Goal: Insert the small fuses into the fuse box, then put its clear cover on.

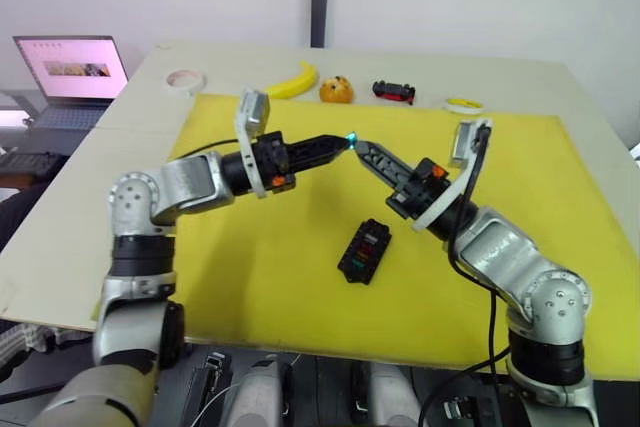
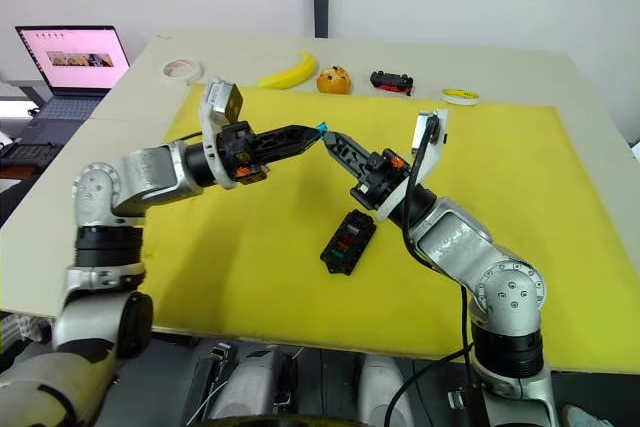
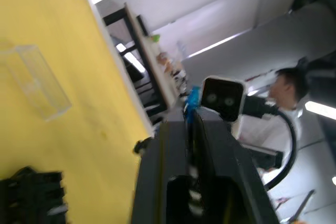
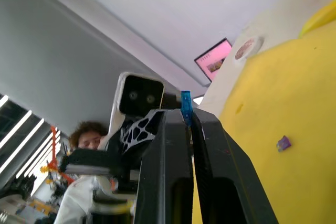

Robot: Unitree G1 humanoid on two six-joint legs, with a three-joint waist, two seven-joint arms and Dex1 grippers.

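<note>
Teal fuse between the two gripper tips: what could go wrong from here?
1. Both the left gripper and the right gripper meet on the teal fuse in mid-air above the yellow mat; if one lets go too soon, the fuse may drop and bounce away.
2. It is held by a thin edge at the fingertips, so it may twist before reaching the fuse box.

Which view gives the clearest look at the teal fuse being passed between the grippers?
The right wrist view: the teal fuse stands sharp at the right gripper tips against a pale ceiling. In the left wrist view it is a blurred blue patch; in the head views, a tiny speck where both grippers meet.
</note>
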